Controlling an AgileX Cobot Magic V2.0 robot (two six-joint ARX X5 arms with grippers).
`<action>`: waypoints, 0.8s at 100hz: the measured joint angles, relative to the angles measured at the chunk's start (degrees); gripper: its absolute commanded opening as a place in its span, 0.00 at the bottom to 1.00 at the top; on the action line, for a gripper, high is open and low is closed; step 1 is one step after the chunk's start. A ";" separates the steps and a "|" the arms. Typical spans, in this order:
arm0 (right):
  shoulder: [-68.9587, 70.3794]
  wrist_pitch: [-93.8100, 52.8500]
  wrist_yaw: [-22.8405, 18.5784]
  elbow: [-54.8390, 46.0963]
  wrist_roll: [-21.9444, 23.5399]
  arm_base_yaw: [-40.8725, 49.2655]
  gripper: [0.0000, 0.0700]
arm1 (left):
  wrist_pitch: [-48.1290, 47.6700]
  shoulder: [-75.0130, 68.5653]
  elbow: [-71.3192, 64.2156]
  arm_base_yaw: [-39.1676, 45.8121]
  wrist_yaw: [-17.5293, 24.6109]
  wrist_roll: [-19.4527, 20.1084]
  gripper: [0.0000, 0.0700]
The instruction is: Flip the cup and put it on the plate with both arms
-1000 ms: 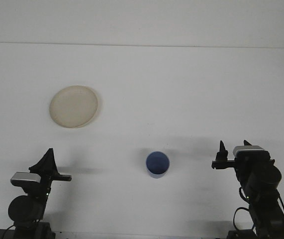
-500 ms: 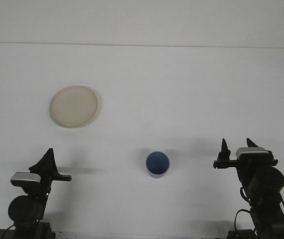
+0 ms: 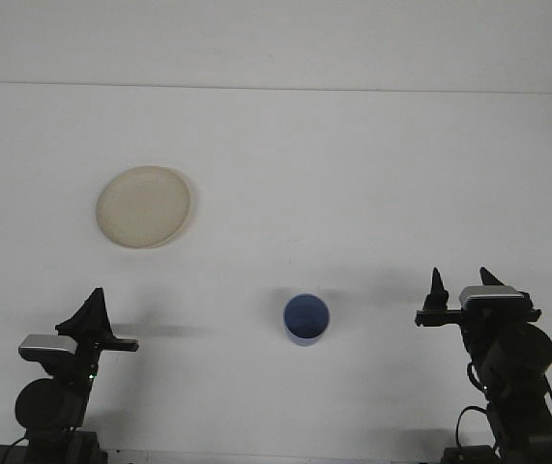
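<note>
Two end effectors sit low at bench's near edge. Right end effector (image 3: 462,283): prongs spread apart, holding nothing. Left end effector (image 3: 92,311): side-on, opening cannot be told, touching nothing. Blue cup (image 3: 306,319) stands between them, near edge, mouth up. Plate (image 3: 144,206) lies toward far left, well apart. White bench (image 3: 353,174) broad around both.
</note>
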 measured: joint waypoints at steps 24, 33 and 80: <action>0.00 0.04 0.00 0.00 0.00 0.00 0.76 | -13.57 8.79 18.29 0.00 0.00 -2.84 0.02; 0.00 0.07 0.00 0.00 0.00 0.00 0.76 | -22.40 16.22 27.36 0.00 0.17 -3.04 0.02; 0.00 0.17 0.00 0.00 0.00 0.00 0.76 | -53.46 50.29 60.67 -0.04 0.52 -3.02 0.02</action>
